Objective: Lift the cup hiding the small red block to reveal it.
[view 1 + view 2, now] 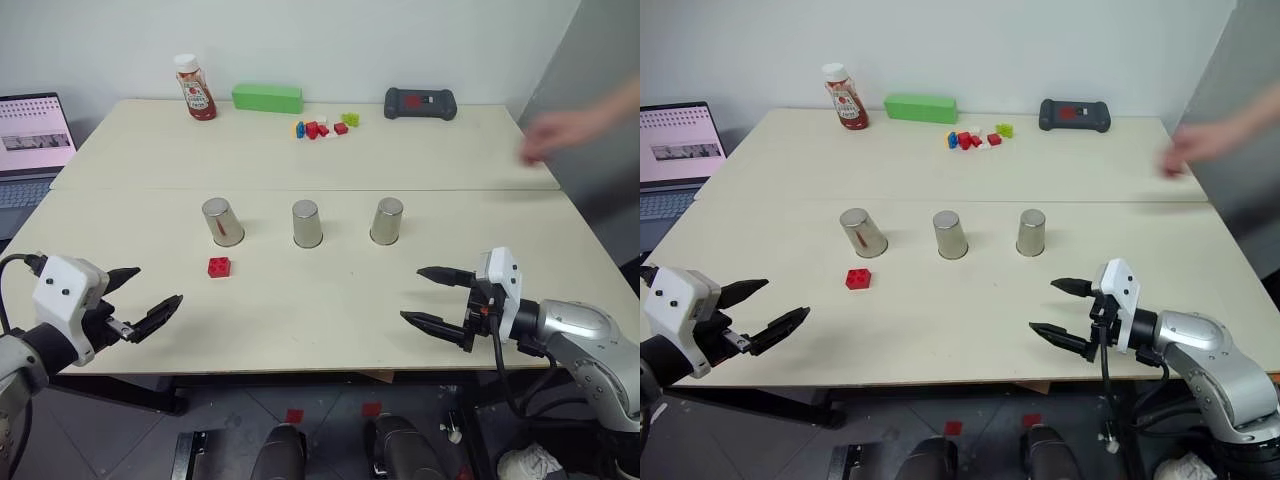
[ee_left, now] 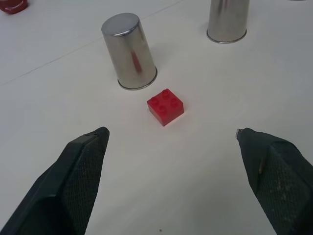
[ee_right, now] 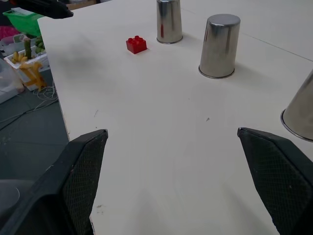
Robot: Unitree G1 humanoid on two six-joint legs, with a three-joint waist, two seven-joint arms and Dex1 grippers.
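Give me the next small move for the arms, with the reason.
Probably hold both still: the small red block lies uncovered on the table in front of the left cup, all three cups stand upside down, and the left gripper and right gripper are open, holding nothing.

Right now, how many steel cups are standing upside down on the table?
3, in a row across the table's middle: the left cup just behind the small red block, the middle cup, and the right cup. None looks hidden.
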